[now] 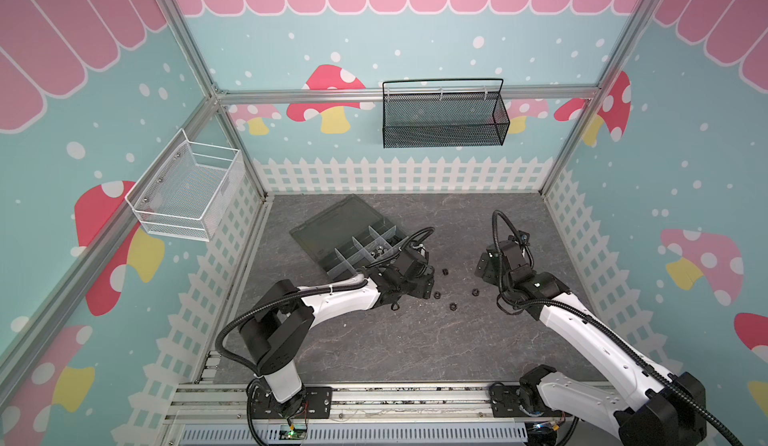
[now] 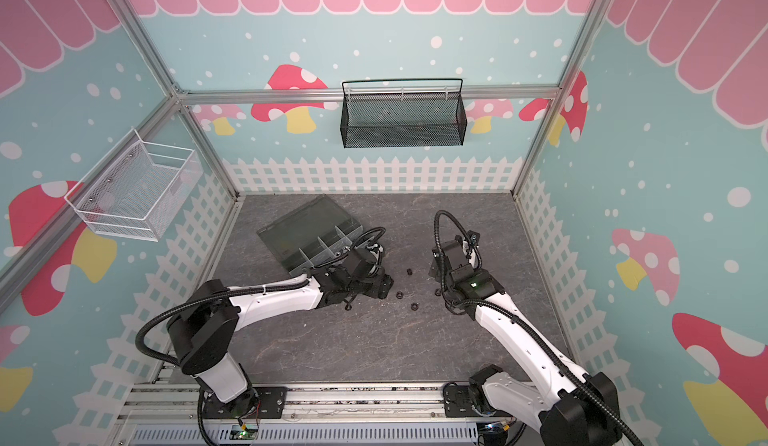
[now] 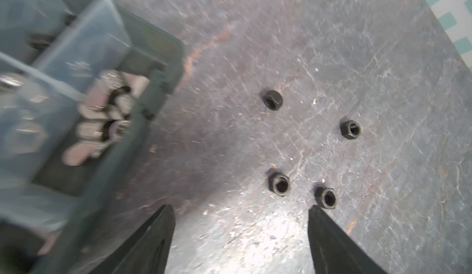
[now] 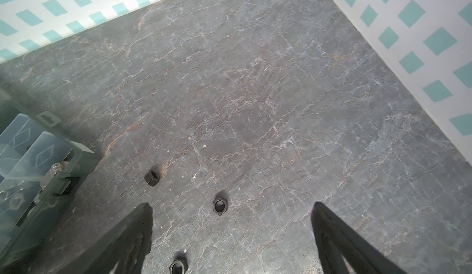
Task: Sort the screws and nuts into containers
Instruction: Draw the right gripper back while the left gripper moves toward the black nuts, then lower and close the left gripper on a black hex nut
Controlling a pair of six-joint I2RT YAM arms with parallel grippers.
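Observation:
Several black nuts (image 1: 451,306) lie loose on the grey table between the two arms, one standing on its side (image 3: 272,100). The organiser box (image 1: 332,225) sits behind my left arm with its lid folded back. One of its containers (image 3: 153,86) holds silver nuts (image 3: 102,122). My left gripper (image 3: 241,210) is open and empty just short of two black nuts (image 3: 279,184), its tip beside one of them (image 3: 326,198). My right gripper (image 4: 231,206) hovers open over another black nut (image 4: 220,205). I cannot make out any screws for certain.
A white wire basket (image 1: 187,190) hangs on the left wall and a black mesh basket (image 1: 444,115) on the back wall. A tiny pale speck (image 1: 395,306) lies by my left forearm. Fence-print walls (image 4: 408,43) close the table's back and right.

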